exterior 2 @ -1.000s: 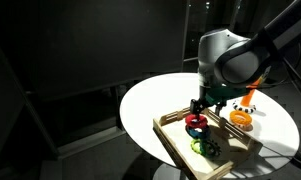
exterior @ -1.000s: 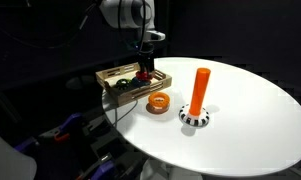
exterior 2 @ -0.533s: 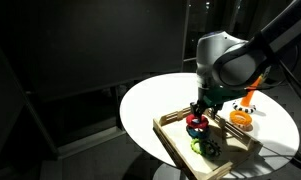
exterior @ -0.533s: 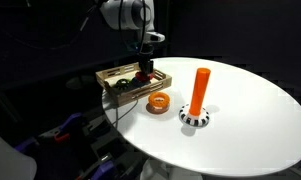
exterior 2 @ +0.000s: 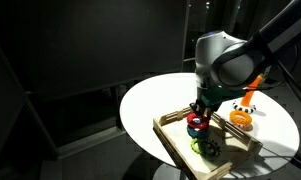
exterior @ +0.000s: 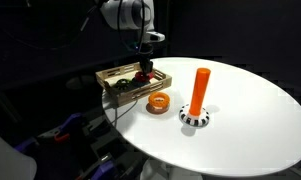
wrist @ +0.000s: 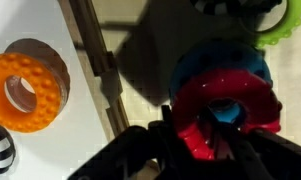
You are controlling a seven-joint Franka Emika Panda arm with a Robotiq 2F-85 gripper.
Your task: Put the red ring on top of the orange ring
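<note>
The red ring (wrist: 193,112) lies in a wooden tray (wrist: 98,62), stacked on a blue ring (wrist: 212,58). My gripper (wrist: 197,135) is shut on the red ring's near wall, with one finger outside it and one in its hole. In both exterior views the gripper (exterior: 143,71) (exterior 2: 197,112) reaches straight down into the tray onto the red ring (exterior: 145,77) (exterior 2: 197,123). The orange ring (wrist: 30,86) (exterior: 158,101) (exterior 2: 239,118) lies flat on the white table just outside the tray, with nothing on it.
A tall orange peg (exterior: 198,90) on a black-and-white base stands beside the orange ring on the round white table (exterior: 255,115). A green ring (wrist: 281,24) (exterior 2: 204,146) also lies in the tray. The tray's wooden rail (exterior 2: 170,135) runs between the red and orange rings.
The jaws have closed from open onto the red ring's wall. The arm has barely moved, and the ring still rests in the tray.
</note>
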